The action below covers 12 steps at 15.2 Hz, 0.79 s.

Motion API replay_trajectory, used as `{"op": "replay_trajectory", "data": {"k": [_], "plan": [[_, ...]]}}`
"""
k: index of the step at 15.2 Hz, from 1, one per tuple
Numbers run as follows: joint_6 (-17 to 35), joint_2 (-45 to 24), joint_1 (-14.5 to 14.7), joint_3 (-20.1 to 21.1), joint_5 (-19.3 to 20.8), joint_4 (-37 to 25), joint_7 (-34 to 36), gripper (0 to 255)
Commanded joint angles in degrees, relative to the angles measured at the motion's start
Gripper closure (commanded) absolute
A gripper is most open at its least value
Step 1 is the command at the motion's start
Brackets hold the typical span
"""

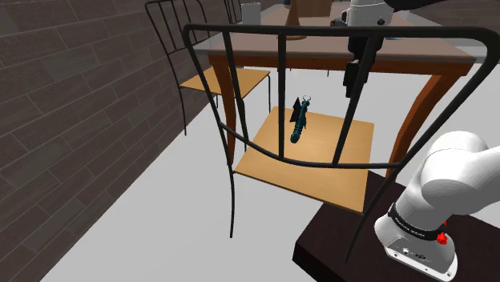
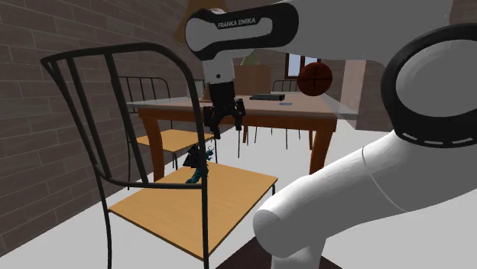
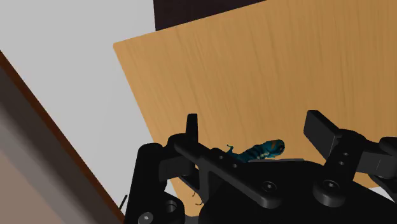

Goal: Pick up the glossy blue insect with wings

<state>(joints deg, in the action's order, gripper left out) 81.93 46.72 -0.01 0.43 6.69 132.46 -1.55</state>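
**Blue insect on the chair seat, gripper released above it**

A wooden chair seat (image 1: 320, 156), framed by a black metal back of thin bars, is taken as the working surface. On this seat, near the edge that faces the table, a glossy teal-blue insect (image 1: 300, 120) with dark wings is seen; nothing else touches it. Above the seat the black gripper (image 1: 352, 84) is held, pointing down, with its fingers (image 3: 192, 126) spread apart and nothing clasped; in the wrist view the insect (image 3: 264, 150) is seen past the gripper (image 3: 256, 127), against the seat's wood grain.

Beyond the seat a wooden-legged table (image 1: 417, 58) with a grey top is placed, and a brown ball (image 2: 314, 78) is set on it. A second chair (image 1: 232, 80) is tucked in further along the table from the seat. A light grey floor (image 1: 144, 208) is spread beneath the seat, and a brown brick wall (image 1: 64, 96) is raised to one side. The dark stand (image 1: 336, 240) is set beside the seat.

"FRANKA EMIKA" (image 2: 244, 24) is printed on the arm above the seat.
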Motion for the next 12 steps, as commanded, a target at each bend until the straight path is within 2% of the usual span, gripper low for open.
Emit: {"op": "replay_trajectory", "data": {"k": [1,7,12], "plan": [[0.0,0.0,0.0,0.0,0.0,0.0,0.0,0],[3.79,-15.89,-5.43,4.08,-5.29,-6.93,19.07,0],[5.99,-28.79,-9.18,5.27,-8.36,-14.22,33.76,0]]}}
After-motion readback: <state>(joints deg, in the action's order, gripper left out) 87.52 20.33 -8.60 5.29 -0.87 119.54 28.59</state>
